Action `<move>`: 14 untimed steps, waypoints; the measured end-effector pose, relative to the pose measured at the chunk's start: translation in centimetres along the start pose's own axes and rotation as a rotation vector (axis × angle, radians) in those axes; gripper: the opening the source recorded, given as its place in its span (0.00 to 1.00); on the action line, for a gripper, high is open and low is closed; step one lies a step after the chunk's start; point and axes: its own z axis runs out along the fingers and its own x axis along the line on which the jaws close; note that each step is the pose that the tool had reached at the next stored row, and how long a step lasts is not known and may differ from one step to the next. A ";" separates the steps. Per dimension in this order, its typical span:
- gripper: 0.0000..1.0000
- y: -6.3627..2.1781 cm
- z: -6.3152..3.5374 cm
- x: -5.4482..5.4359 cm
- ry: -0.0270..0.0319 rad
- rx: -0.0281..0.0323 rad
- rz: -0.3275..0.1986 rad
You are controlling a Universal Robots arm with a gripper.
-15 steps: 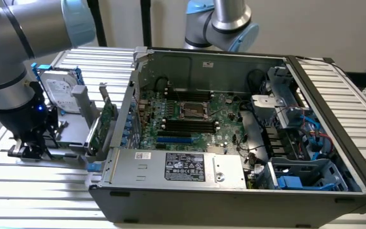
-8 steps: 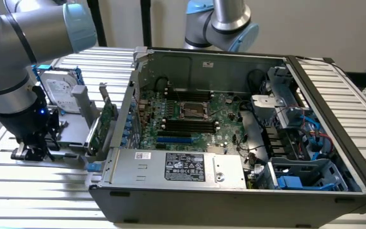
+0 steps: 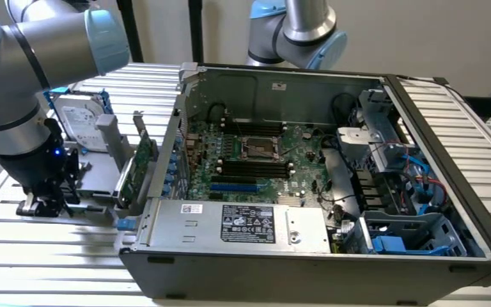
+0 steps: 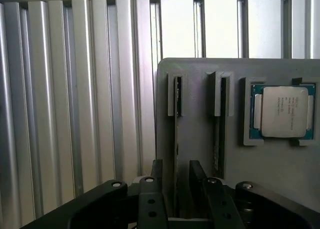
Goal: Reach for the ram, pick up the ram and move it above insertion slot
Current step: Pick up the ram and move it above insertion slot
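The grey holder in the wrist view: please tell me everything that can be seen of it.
The grey holder is a flat, matte block, plastic by its look, lying on the ribbed metal table. It has two narrow slots with raised guides at one end; one holds the ram on edge, the other a second stick. Beside them, a square recess holds a processor with a silver lid. The gripper hangs over one end, open, a finger on each side of the ram.

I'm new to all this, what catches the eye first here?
An open computer case sits mid-frame in the exterior view, its green motherboard exposed. At that view's left the gripper hangs over a grey holder; the wrist view has its open fingers straddling the ram standing edge-on, a silver processor chip lying nearby.
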 end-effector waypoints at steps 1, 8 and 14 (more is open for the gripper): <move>0.28 0.00 0.00 0.0 0.0000 -0.0001 0.000; 0.13 0.01 0.01 0.0 0.0000 -0.0001 0.000; 0.13 0.01 0.01 0.0 0.0000 0.0000 0.000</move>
